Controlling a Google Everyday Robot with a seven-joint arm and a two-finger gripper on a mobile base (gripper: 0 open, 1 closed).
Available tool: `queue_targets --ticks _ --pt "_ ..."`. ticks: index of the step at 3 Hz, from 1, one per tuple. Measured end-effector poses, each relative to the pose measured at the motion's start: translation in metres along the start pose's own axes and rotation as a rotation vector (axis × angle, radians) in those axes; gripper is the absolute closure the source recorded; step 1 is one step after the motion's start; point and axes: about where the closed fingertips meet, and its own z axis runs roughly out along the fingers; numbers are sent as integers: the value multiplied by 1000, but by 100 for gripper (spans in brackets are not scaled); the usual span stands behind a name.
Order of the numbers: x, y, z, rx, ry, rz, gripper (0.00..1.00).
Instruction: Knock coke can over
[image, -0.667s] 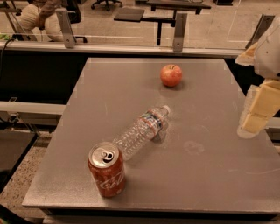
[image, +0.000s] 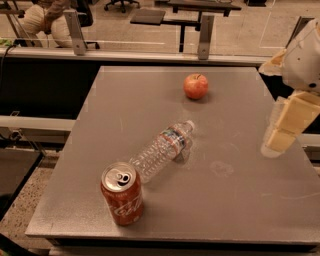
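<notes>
The coke can (image: 122, 194) stands upright near the front left corner of the grey surface (image: 240, 200). Its silver top and pull-tab face up, and its white script lettering is turned toward the front edge. It has not been tipped over.

Just behind it and to the right, a clear plastic water bottle (image: 162, 150) lies on its side. The bottle runs diagonally, with its cap pointing toward the far right and its base close to the can's rim. From where I stand I can't tell whether the two are touching. The bottle has a blue-and-white label around its upper part.

Further back, a red apple (image: 195, 86) sits on its own, stem up, well apart from the bottle and the can.

The gripper (image: 280, 140) is at the right side of the scene, a cream-coloured piece angled down and to the left. It hangs over the right edge of the surface, roughly level with the bottle and well away from the can. It is spread wide open, and it has nothing in it. Above it is the white housing of the arm (image: 302, 60).

Behind the surface runs a low rail with three metal posts (image: 205, 35).
</notes>
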Motion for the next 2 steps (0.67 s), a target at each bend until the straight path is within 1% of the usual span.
queue_targets --ticks 1,2 --pt "-33 20 10 -35 -124 -58 0" --pt "-64 44 26 -79 -225 -116 0"
